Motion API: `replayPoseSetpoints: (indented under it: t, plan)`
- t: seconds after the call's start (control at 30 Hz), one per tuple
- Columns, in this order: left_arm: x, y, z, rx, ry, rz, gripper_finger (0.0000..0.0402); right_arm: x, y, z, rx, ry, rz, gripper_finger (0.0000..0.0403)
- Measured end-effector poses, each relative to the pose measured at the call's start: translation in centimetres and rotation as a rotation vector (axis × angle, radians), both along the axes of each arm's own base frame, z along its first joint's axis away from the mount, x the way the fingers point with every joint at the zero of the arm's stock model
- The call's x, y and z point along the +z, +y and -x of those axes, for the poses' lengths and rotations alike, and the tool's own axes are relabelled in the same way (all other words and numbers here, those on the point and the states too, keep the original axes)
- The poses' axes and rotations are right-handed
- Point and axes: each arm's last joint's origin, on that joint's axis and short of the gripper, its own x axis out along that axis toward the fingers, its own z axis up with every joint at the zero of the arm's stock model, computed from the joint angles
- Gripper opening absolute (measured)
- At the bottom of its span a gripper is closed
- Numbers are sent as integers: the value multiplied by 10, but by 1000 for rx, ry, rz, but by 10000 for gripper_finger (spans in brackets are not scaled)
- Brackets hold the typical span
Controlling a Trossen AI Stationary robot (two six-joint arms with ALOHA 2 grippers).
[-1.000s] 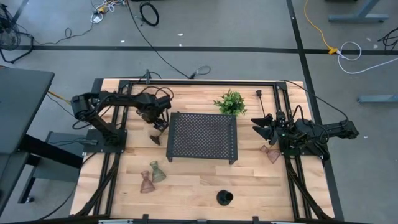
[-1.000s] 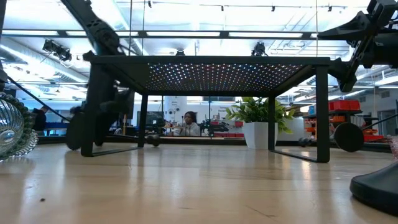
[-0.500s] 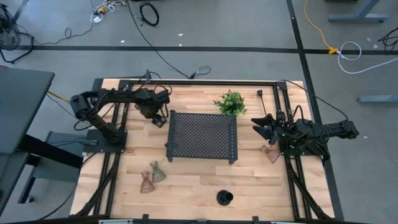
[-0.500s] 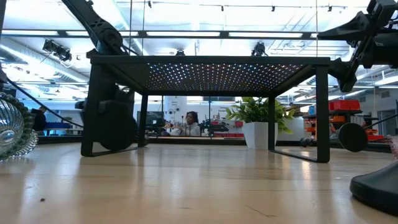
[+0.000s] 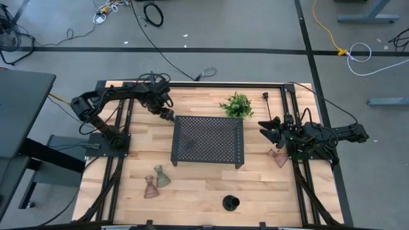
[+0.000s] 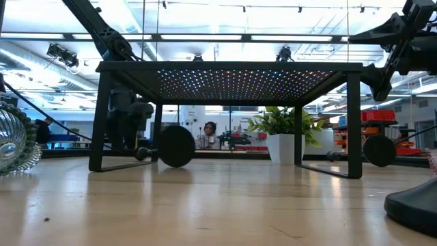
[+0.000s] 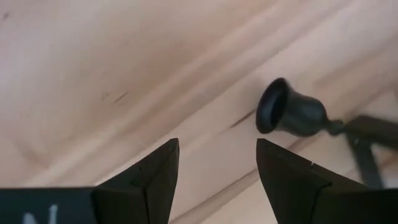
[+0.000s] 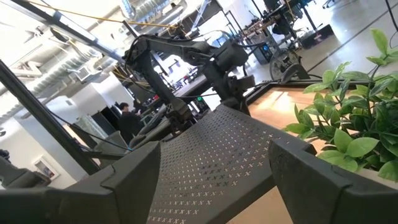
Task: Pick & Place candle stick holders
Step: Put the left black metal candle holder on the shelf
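Observation:
A black stem holder lies on its side on the table by the tray's far-left corner. Its cup end [image 7: 291,113] shows just ahead of my left gripper, and its round base [image 6: 176,145] stands on edge. My left gripper [image 5: 167,115] [image 7: 217,167] is open above the wood and touches nothing. My right gripper [image 5: 265,130] [image 8: 211,180] is open at the tray's right side. Another black stem holder [image 5: 266,97] is at the far right. A short black cup [image 5: 231,203] stands near the front edge. Glass holders: greenish [image 5: 162,177], pinkish [image 5: 150,188], another [image 5: 278,156].
The black perforated tray [image 5: 208,140] stands on legs mid-table, with open space beneath it [image 6: 225,164]. A green plant [image 5: 237,105] stands behind it. Black rails [image 5: 121,147] run down both table sides. A person [image 6: 208,134] sits in the room beyond.
My left gripper has gone toward the table's far edge and a little right, along the tray's left side to its far-left corner. In the low view the black holder's round base has gone right, from left of the tray's leg to beneath the tray.

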Motion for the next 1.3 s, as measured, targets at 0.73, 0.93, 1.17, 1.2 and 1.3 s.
replayPoseSetpoints:
  t: [0.73,0.93,1.17,1.2,1.3]
  plan:
    - [25,-34,-19,-810,-76,-234,215,0,0,0,0,0,0,297]
    - [23,-46,-32,-1090,-52,-337,215,0,0,0,0,0,0,297]
    - [21,-57,-43,-1250,-77,-379,191,0,0,0,0,0,0,297]
    - [18,-58,-43,-1256,-71,-368,186,0,0,0,0,0,0,297]
    - [13,-58,-47,-1266,-81,-341,174,0,0,0,1,0,0,297]
